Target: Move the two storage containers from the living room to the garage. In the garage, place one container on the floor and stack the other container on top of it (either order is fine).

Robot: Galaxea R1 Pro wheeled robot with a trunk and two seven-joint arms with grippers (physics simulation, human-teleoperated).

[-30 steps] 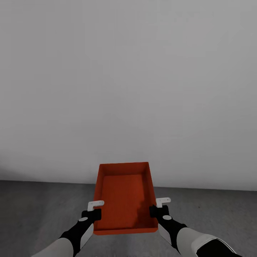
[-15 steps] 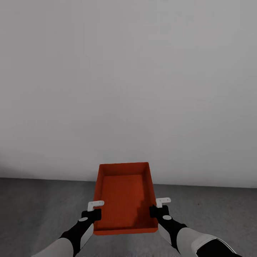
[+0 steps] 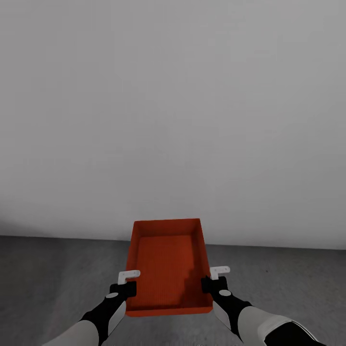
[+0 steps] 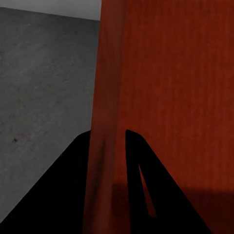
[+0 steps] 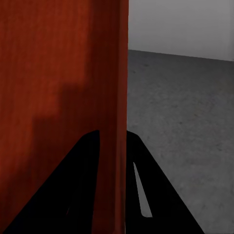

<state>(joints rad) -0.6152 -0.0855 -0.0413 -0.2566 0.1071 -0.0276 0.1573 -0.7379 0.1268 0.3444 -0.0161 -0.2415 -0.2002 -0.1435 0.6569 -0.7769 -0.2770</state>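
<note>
Tub (image 3: 166, 266) is orange-red, finely ribbed inside, thin-walled, sitting lower centre of frame; left gripper (image 3: 126, 283) and right gripper (image 3: 215, 280) pinch its side walls above grey floor (image 3: 48, 283).

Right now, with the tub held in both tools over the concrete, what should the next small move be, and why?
Probably hold it still and keep backing away from the wall. The container hangs level between the left tool and right tool, each pinching a side wall, above bare grey floor close to the white wall.
</note>
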